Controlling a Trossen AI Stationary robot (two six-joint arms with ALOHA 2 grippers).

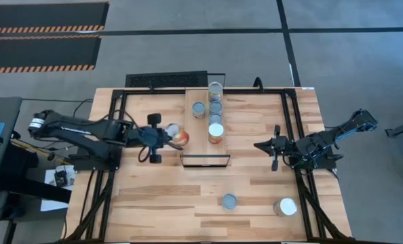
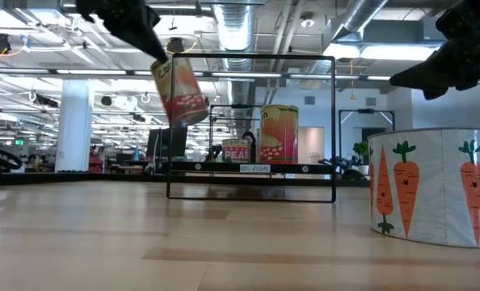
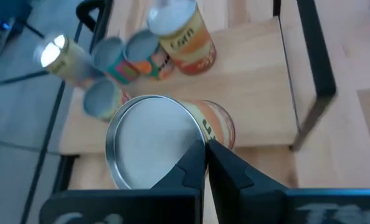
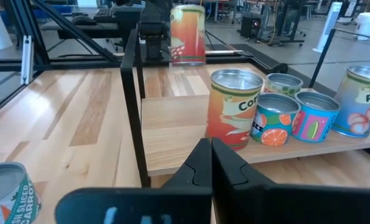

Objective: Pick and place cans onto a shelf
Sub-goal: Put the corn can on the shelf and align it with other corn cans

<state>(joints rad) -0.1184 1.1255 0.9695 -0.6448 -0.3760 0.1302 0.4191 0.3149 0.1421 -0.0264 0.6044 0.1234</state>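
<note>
We see the left claw (image 1: 166, 133) closed on a can (image 1: 178, 139), lifted and tilted just left of the shelf (image 1: 212, 139), where five cans stand. We judge the can rigid, light and smooth-walled, best pinched by its rim. The left arm is raised high above the worktop (image 1: 188, 196). The right claw (image 1: 268, 146) waits shut, empty.

We see five cans (image 1: 215, 112) crowding the shelf's (image 1: 200, 139) far part; near end bare. Black frame (image 1: 205, 160) bars its near end. Open tabletop (image 1: 174, 196) in front, two stray cans (image 1: 229, 201) aside.
</note>
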